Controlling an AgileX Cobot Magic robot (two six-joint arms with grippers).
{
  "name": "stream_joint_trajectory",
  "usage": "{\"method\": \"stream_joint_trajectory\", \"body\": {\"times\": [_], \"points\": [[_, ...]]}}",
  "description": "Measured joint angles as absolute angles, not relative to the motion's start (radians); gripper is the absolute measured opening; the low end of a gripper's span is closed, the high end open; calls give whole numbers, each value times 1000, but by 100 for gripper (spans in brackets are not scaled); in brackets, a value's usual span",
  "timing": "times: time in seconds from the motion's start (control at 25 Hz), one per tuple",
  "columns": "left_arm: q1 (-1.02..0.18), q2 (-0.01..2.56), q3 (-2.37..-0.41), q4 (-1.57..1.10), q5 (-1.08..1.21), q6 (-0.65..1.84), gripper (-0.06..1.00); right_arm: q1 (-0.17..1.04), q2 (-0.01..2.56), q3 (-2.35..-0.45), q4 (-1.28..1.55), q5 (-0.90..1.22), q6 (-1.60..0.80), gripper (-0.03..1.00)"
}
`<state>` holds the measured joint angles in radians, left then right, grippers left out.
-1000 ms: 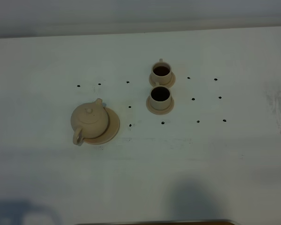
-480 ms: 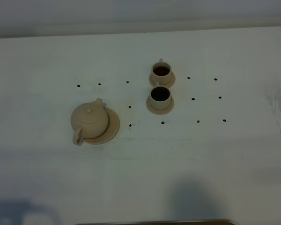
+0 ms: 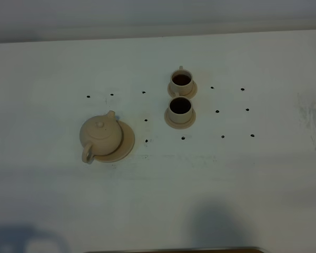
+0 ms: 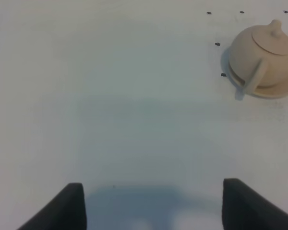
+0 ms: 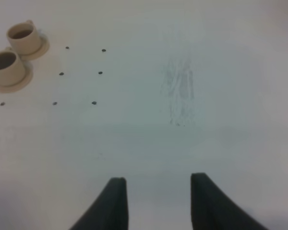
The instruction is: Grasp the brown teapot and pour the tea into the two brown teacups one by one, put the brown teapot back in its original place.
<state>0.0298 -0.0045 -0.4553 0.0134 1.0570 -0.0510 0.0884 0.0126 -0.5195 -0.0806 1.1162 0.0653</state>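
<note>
Teapot (image 3: 100,135) is seated on its wide saucer (image 3: 127,142), left of centre on the tabletop (image 3: 263,174). Both cups (image 3: 180,107) (image 3: 181,80) are seen dark inside, apparently filled. Left gripper (image 4: 153,203) and right gripper (image 5: 158,201): jaws parted, nothing held, well apart from everything. Task is judged essentially complete.
</note>
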Motion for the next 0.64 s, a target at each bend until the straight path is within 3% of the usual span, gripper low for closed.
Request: {"method": "stream_joint_trajectory", "body": {"times": [0.64], "points": [[30, -4, -455, 13, 1057, -51, 65, 88, 13, -519, -81, 1116, 65, 31]]}}
